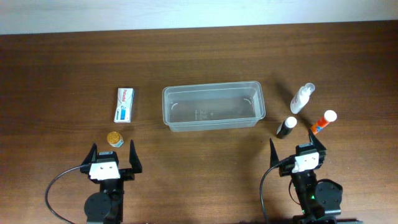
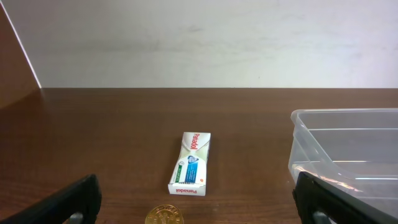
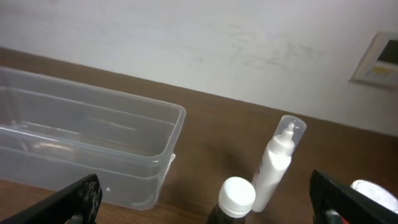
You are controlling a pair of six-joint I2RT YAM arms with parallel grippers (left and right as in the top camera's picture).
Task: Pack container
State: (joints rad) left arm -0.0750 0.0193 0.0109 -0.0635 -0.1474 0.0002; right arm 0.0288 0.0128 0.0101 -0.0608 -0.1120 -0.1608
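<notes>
The clear plastic container (image 1: 212, 106) stands empty mid-table; it also shows in the left wrist view (image 2: 348, 149) and right wrist view (image 3: 87, 143). Left of it lies a white Panadol box (image 1: 125, 104) (image 2: 191, 163) and a small gold-lidded jar (image 1: 114, 138) (image 2: 164, 216). Right of it stand a dark bottle with a white cap (image 1: 286, 127) (image 3: 233, 200), a white spray bottle (image 1: 303, 98) (image 3: 277, 162) and an orange bottle with a white cap (image 1: 323, 121). My left gripper (image 1: 112, 158) is open in front of the jar. My right gripper (image 1: 298, 149) is open in front of the dark bottle.
The brown wooden table (image 1: 199, 56) ends at a white wall at the back. A pale wall plate (image 3: 379, 59) shows on the wall in the right wrist view.
</notes>
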